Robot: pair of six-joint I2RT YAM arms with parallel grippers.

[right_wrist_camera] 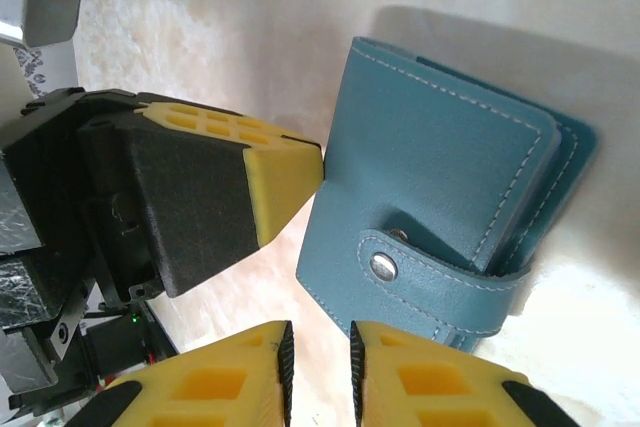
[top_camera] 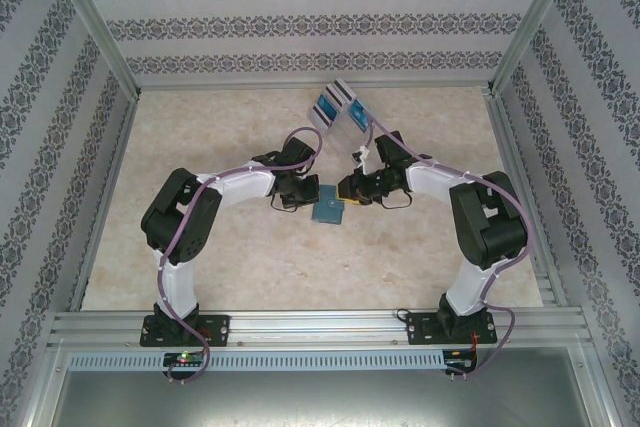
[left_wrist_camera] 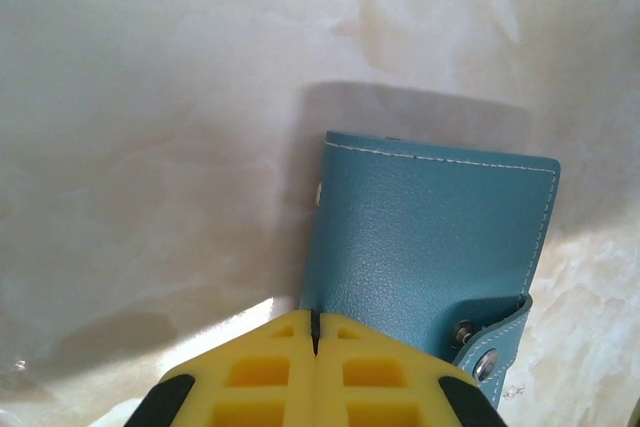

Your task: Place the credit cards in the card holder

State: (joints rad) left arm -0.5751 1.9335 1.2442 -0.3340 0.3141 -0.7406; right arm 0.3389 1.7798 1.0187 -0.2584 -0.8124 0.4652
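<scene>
The teal card holder (top_camera: 327,210) lies folded closed on the table between both grippers, also seen large in the left wrist view (left_wrist_camera: 430,237) and the right wrist view (right_wrist_camera: 440,167). Its strap (right_wrist_camera: 440,282) sits loose, with the snap (right_wrist_camera: 383,265) off its stud. My left gripper (left_wrist_camera: 315,332) is shut, its yellow fingertips together at the holder's near edge (top_camera: 305,194). My right gripper (right_wrist_camera: 320,372) stands open by a narrow gap with only table between the fingers, just beside the holder's strap corner (top_camera: 345,192). The credit cards (top_camera: 332,103) lie fanned at the far middle of the table.
The marble-patterned table (top_camera: 200,147) is fenced by patterned walls and metal rails (top_camera: 300,325). The left gripper's yellow and black finger (right_wrist_camera: 270,172) shows close to the holder's left edge. Bare table lies left and right of the arms.
</scene>
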